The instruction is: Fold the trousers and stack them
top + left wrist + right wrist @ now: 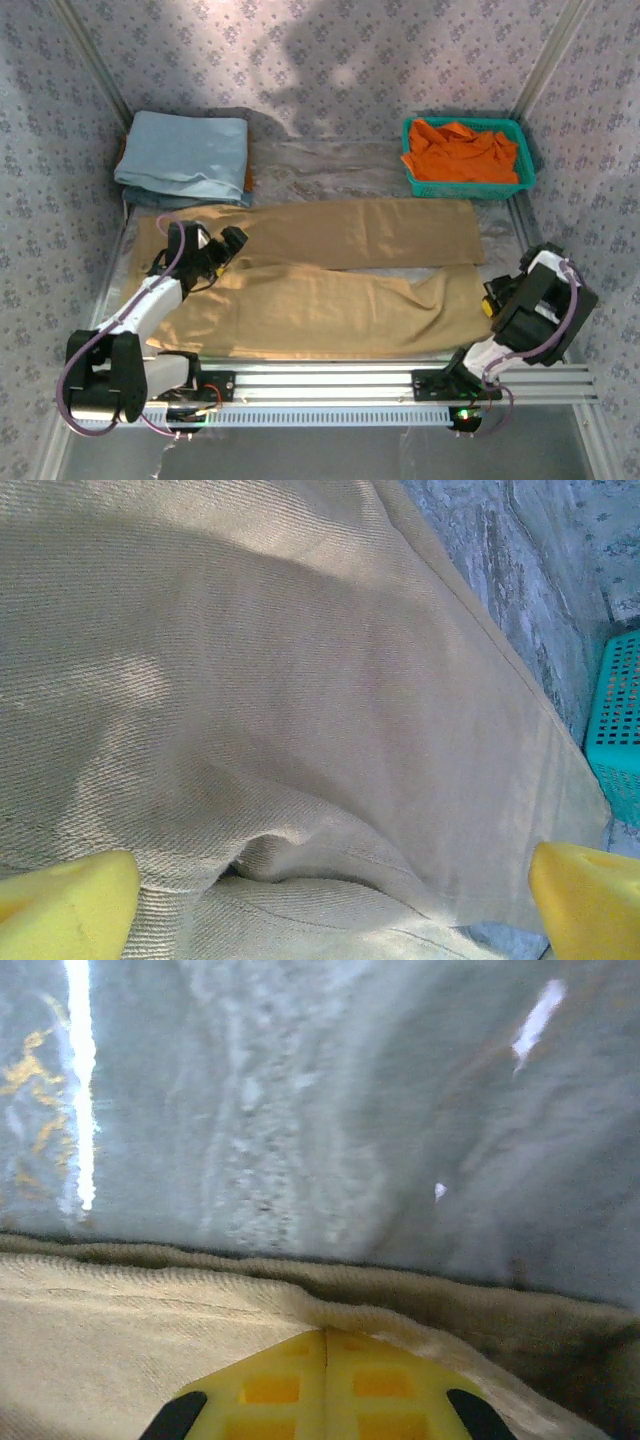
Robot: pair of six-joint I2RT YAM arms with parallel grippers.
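The tan trousers (330,270) lie flat across the table, waist to the left and both legs running right. My left gripper (232,243) hovers over the waist end where the legs part. In the left wrist view it (330,895) is open, its yellow fingertips (70,905) wide apart above a fold in the trousers (300,680). My right gripper (487,303) sits at the hem of the near leg. In the right wrist view it (325,1335) is shut, its tip pinching the raised edge of the trousers (120,1340).
A folded light blue cloth (185,155) lies at the back left. A teal basket (470,188) holding an orange garment (460,150) stands at the back right; its corner (620,720) shows in the left wrist view. A metal rail (400,378) runs along the near edge.
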